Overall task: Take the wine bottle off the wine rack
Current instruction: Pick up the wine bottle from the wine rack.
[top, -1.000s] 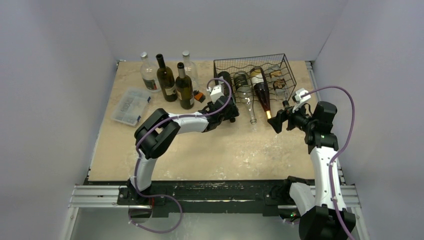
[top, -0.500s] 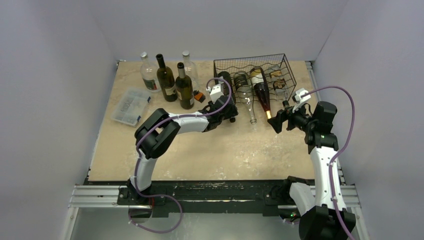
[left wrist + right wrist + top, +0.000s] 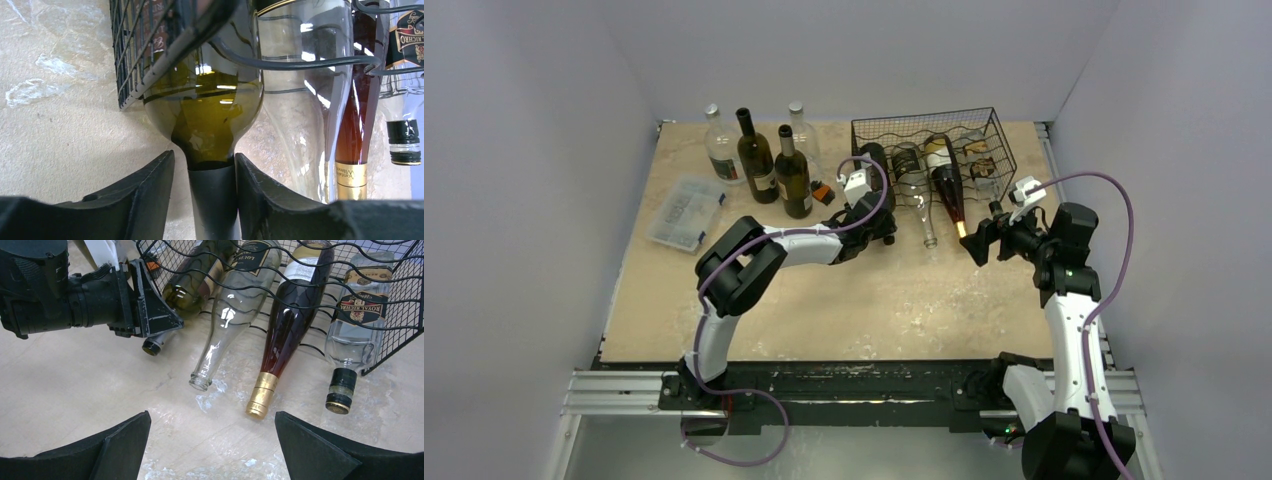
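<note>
The black wire wine rack [image 3: 1002, 135] stands at the back right of the table, with several bottles lying in it, necks toward me. The leftmost is a green wine bottle [image 3: 210, 100], also seen from the right wrist [image 3: 192, 287]. My left gripper [image 3: 204, 155] straddles its dark-capped neck. The right finger [image 3: 260, 190] touches the neck, while a narrow gap shows at the left finger [image 3: 145, 195]. From above, the left gripper [image 3: 884, 228] sits at the rack's front left corner. My right gripper [image 3: 212, 415] hangs wide open in front of the rack, holding nothing.
Beside the green bottle the rack holds a clear empty bottle [image 3: 235, 310], an amber bottle with a gold cap [image 3: 290, 325] and a clear labelled bottle with a black cap [image 3: 350, 335]. Several bottles [image 3: 769, 165] stand at the back left, near a clear plastic box [image 3: 686, 212].
The left gripper's jaws have narrowed around the green bottle's neck. Neither arm has shifted noticeably, and the right gripper stays wide open.
</note>
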{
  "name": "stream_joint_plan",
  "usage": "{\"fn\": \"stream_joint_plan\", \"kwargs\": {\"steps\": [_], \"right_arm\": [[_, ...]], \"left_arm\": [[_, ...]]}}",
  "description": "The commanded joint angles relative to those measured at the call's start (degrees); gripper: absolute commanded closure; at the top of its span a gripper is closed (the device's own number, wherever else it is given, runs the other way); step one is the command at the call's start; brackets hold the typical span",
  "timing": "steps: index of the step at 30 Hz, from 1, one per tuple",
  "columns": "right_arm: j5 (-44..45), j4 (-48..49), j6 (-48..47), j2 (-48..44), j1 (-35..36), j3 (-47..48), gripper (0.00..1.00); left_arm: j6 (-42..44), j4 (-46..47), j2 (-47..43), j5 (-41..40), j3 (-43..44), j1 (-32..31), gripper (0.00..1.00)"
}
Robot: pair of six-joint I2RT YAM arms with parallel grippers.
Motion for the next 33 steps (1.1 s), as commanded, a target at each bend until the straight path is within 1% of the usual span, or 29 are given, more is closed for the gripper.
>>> {"fn": "stream_joint_plan", "kwargs": {"steps": [1,3,9,11,16,25,33], "right_arm": [[0.62,1.53,-0.50,-0.34,-0.21,1.47,0.01],[0.76,1.51,-0.46,-0.34,-0.18,1.51,0.01],[0.96,1.50,-0.59,-0.43,-0.21,1.47,0.01],[1.05,1.53,-0.64,-0.45,-0.17,1.47,0.01],[1.20,1.53,-0.69,-0.51,-0.20,1.47,0.01],[1.42,1.52,-0.77,-0.78,-0.21,1.38,0.01],[1.67,1.57,-0.80,-0.95,-0.21,1.30,0.01]], "left_arm": [[-0.55,2.74,0.74,-1.43,1.95,0.02,0.55],[-0.64,2.73,0.88,-1.43,2.04,0.05,0.57],[0.05,2.80,0.81,-1.47,2.20,-0.16,0.68],[1.02,2.86,0.59,-1.81,2.22,-0.38,0.74],[2.05,2.99,-0.16,-2.40,1.78,-0.80,0.99],[6.70,2.71,-3.85,-7.14,1.30,-3.13,1.00],[5.77,3.43,-6.41,-8.61,-1.33,-4.04,1.00]]}}
